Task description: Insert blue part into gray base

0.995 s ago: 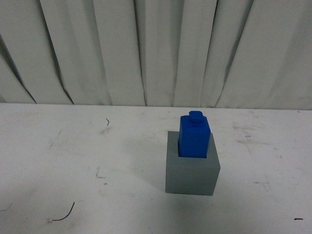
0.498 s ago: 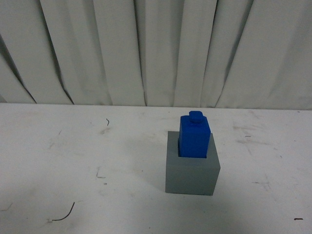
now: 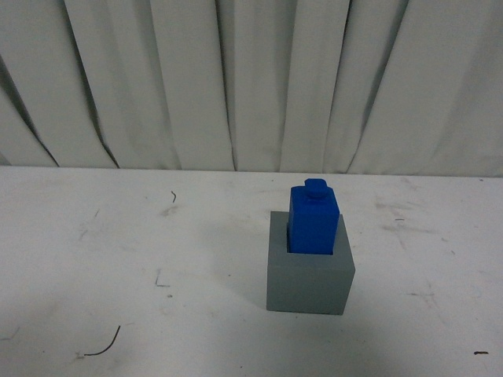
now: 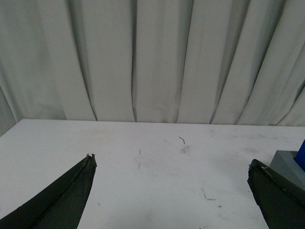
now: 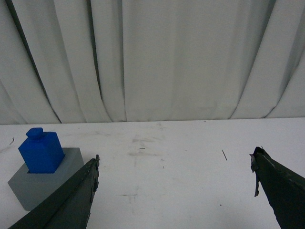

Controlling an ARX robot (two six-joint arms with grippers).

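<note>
Insertion looks finished: the blue part stands upright in the recess of the gray base on the white surface, both tools spread wide, empty, apart from it, so nothing more seems needed.

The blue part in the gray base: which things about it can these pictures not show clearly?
- Depth of seating: the gray base walls hide the lower end of the blue part in the front and right wrist views.
- Left wrist view: the picture edge cuts off nearly all of the blue part.
- Far sides of both: no view faces them.
</note>
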